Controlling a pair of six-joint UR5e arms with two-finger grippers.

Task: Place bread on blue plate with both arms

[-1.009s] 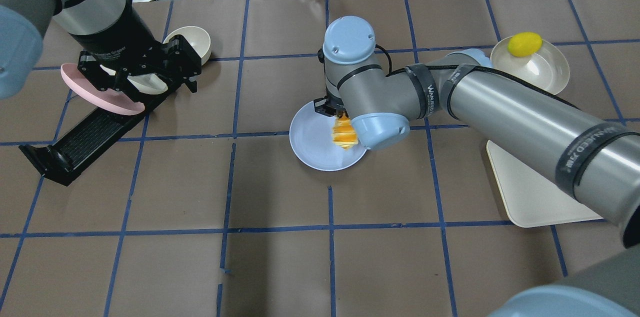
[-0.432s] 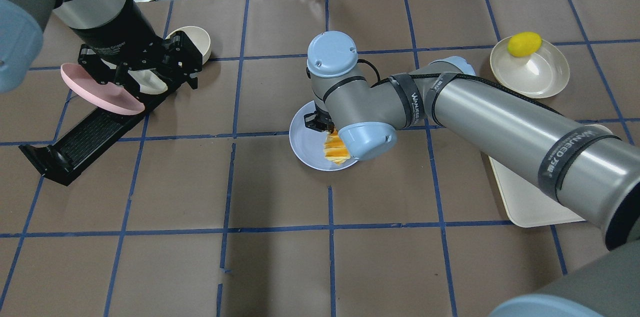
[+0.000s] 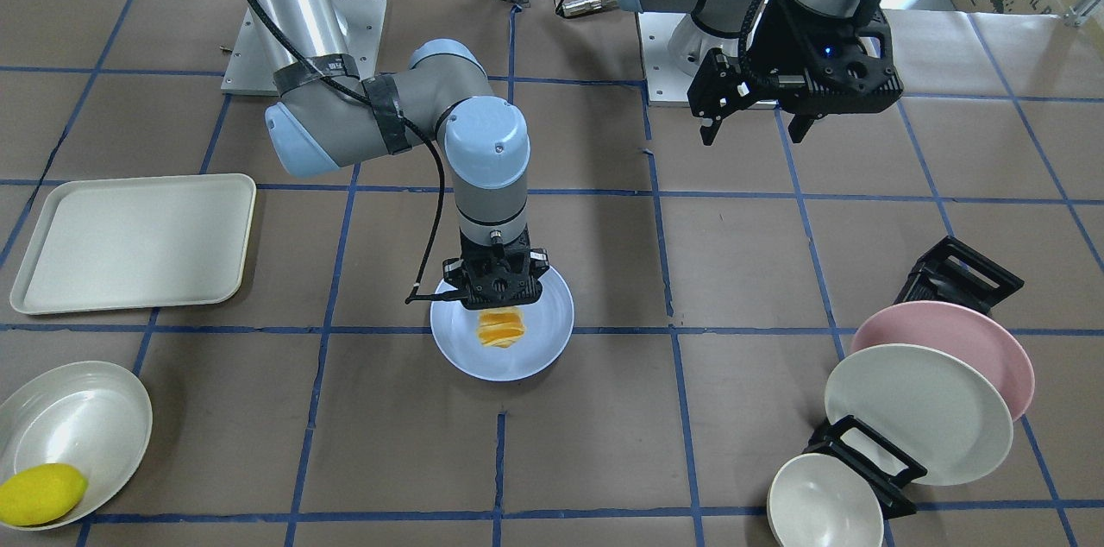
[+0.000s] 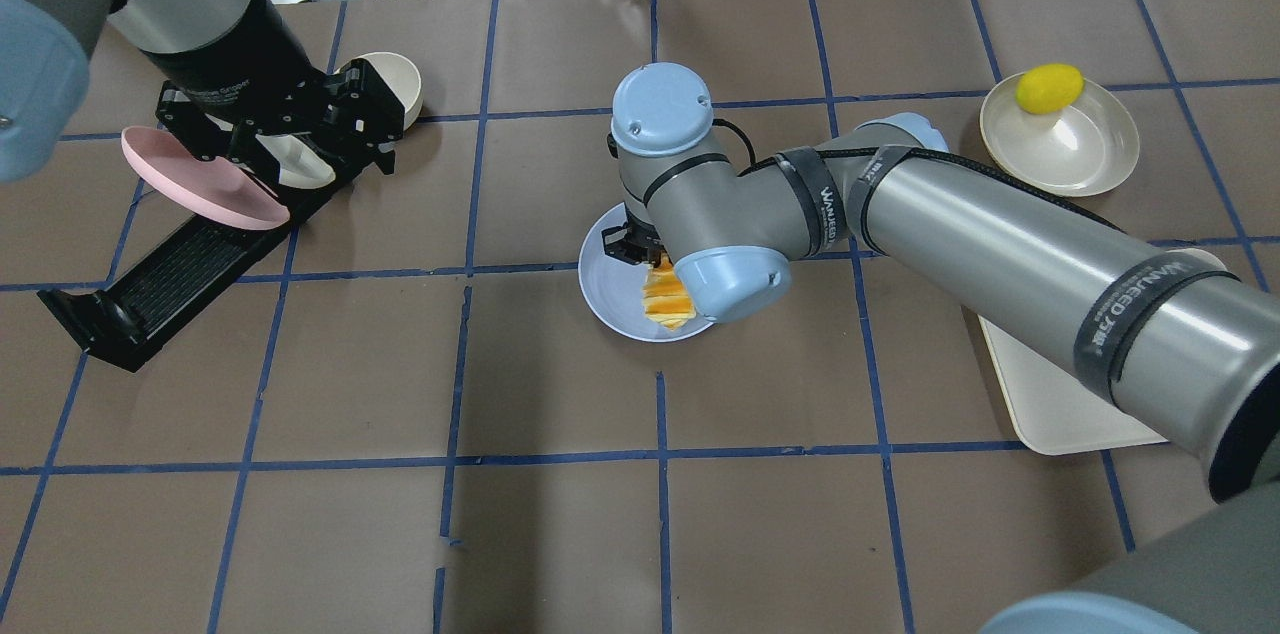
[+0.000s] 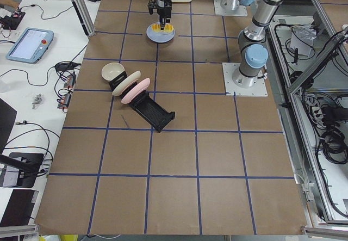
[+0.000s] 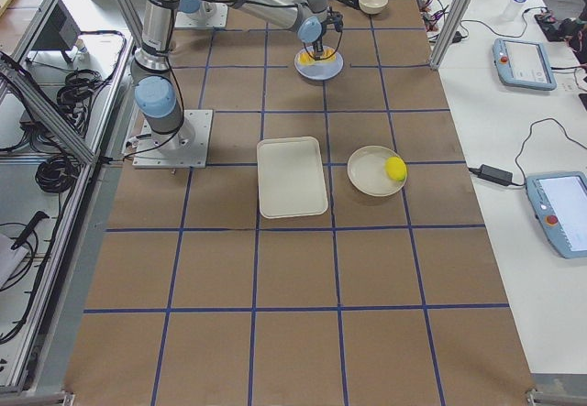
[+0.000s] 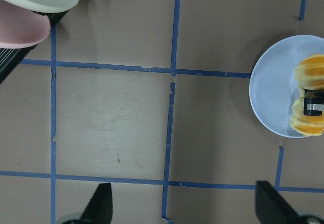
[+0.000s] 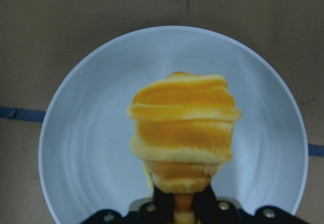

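The striped orange and cream bread (image 3: 500, 328) hangs from my right gripper (image 3: 501, 311), which is shut on it low over the blue plate (image 3: 457, 348) at the table's middle. In the right wrist view the bread (image 8: 183, 133) is centred over the plate (image 8: 86, 148). I cannot tell whether the bread touches the plate. In the overhead view the bread (image 4: 666, 299) shows partly under the right wrist above the plate (image 4: 612, 284). My left gripper (image 3: 752, 133) is open and empty, held up over bare table beside the dish rack, far from the plate. Its wrist view shows the bread (image 7: 313, 72) on the plate (image 7: 271, 97).
A black dish rack (image 3: 957, 271) holds a pink plate (image 3: 975, 340), a cream plate (image 3: 914, 413) and a cream bowl (image 3: 824, 504). A cream tray (image 3: 129, 241) lies on my right side. A cream dish (image 3: 78, 418) beyond it holds a yellow lemon (image 3: 41, 493).
My right gripper has moved with the bread toward the overhead view's left, further over the blue plate's middle. The left gripper has barely shifted.
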